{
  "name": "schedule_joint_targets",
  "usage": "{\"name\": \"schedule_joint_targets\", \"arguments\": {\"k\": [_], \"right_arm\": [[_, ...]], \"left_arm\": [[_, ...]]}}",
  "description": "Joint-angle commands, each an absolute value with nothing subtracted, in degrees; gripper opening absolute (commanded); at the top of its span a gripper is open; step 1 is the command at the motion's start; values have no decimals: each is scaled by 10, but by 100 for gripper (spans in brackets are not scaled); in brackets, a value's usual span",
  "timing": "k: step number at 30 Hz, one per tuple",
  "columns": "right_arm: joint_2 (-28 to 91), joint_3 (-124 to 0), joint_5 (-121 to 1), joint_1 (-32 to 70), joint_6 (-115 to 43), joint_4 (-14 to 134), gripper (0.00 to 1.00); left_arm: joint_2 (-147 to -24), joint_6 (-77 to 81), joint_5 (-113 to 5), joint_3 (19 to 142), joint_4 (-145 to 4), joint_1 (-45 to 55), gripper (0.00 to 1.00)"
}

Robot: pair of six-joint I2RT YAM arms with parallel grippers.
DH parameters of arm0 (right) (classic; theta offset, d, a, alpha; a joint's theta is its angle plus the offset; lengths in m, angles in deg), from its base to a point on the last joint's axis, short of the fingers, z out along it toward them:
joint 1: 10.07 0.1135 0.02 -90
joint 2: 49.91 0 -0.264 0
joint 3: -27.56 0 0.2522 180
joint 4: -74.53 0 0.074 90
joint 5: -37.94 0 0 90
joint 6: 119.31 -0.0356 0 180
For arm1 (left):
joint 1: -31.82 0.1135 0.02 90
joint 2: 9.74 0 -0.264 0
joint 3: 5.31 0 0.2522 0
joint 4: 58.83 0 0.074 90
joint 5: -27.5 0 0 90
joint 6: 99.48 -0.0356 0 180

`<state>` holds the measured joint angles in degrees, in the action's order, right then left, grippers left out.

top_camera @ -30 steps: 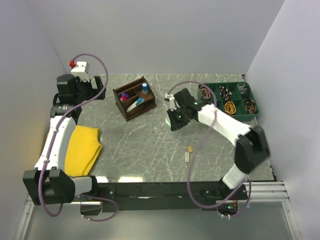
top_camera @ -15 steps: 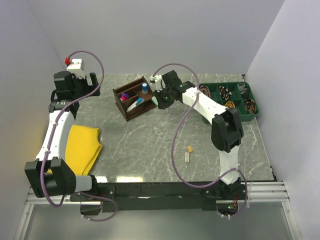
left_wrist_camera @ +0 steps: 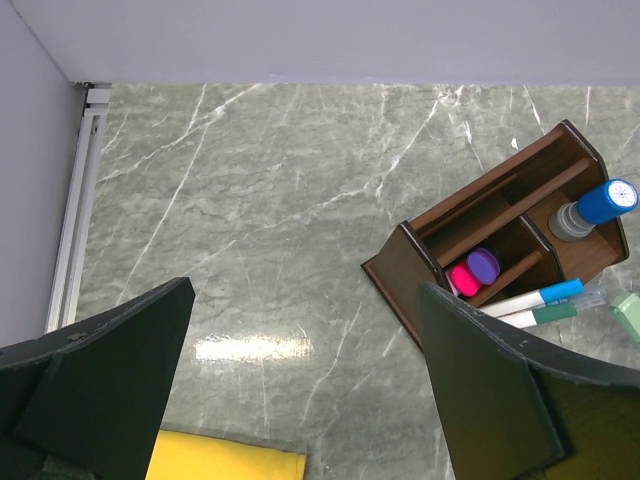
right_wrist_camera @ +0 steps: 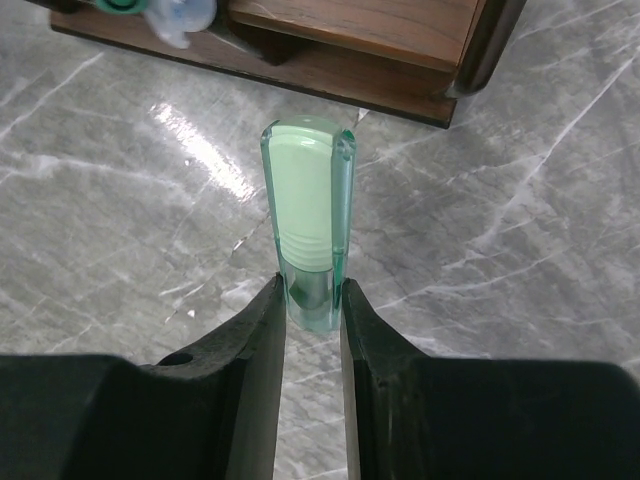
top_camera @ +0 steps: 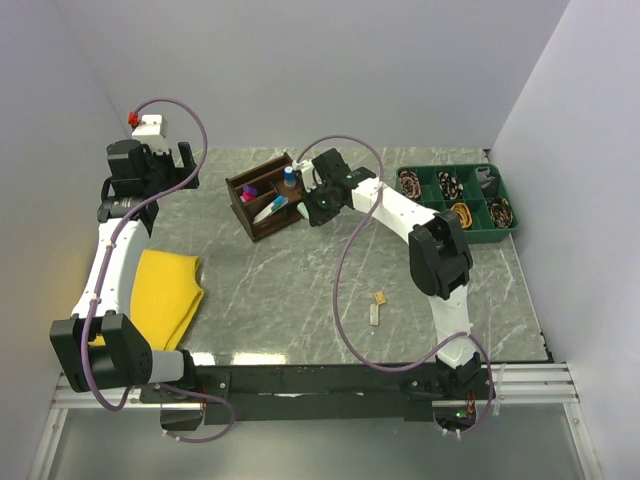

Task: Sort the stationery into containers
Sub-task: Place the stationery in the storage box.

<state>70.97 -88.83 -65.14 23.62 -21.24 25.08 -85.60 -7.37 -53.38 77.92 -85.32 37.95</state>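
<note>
**Right hand** (right_wrist_camera: 312, 300): narrowly parted, its two fingers clamped on the lower end of a pale-green eraser piece (right_wrist_camera: 305, 220) in a clear sleeve. The piece stands out past the fingertips, above the table (top_camera: 300, 290) and just beside the right-hand end of the organiser (top_camera: 268, 195). Contact with the wood cannot be told.

**Left hand** (left_wrist_camera: 305, 290): fully spread, holding nothing. It hangs over the far left part of the table, well apart from the organiser.

**Organiser**: dark brown wood, divided, set at an angle at the far middle of the table. Contents:
- blue-capped cylinder (left_wrist_camera: 598, 205), upright in the end compartment;
- pink marker (left_wrist_camera: 462, 278) and purple marker (left_wrist_camera: 484, 265), side by side, ends up, in one inner compartment;
- blue-capped white pen (left_wrist_camera: 545, 296) and green-capped white pen (left_wrist_camera: 540, 315), lying together along the near side.

**Loose on the table**, well apart from the organiser, near the front middle:
- tan piece (top_camera: 380, 297);
- white piece (top_camera: 375, 314), just beside it.

**Other**:
- yellow cloth (top_camera: 165, 295), folded, at the left edge;
- green tray (top_camera: 450, 168), partitioned, at the far right, holding coiled items.
</note>
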Motion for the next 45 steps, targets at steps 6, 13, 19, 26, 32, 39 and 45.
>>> {"name": "schedule_joint_targets", "arguments": {"k": [6,13,19,26,32,39,45], "right_arm": [[765,-925,-642,248,-247,272,0],[778,-932,-634,248,-263,286,0],[782,-938,-628,251,-272,296,0],[797,-959,-613,260,-289,309,0],[810,-983,-596,272,-292,324,0],[814,-989,-576,276,-313,332,0],[805,-994,-568,278,-321,338,0]], "left_arm": [[-844,-81,-540,780,-838,380,99],[-832,-81,-540,760,-837,380,99],[-820,-77,-536,743,-837,380,99],[-815,-77,-535,739,-841,384,99],[-812,-75,-534,736,-842,385,99],[-807,-72,-531,727,-838,385,99],[-805,-69,-527,722,-836,386,99]]}}
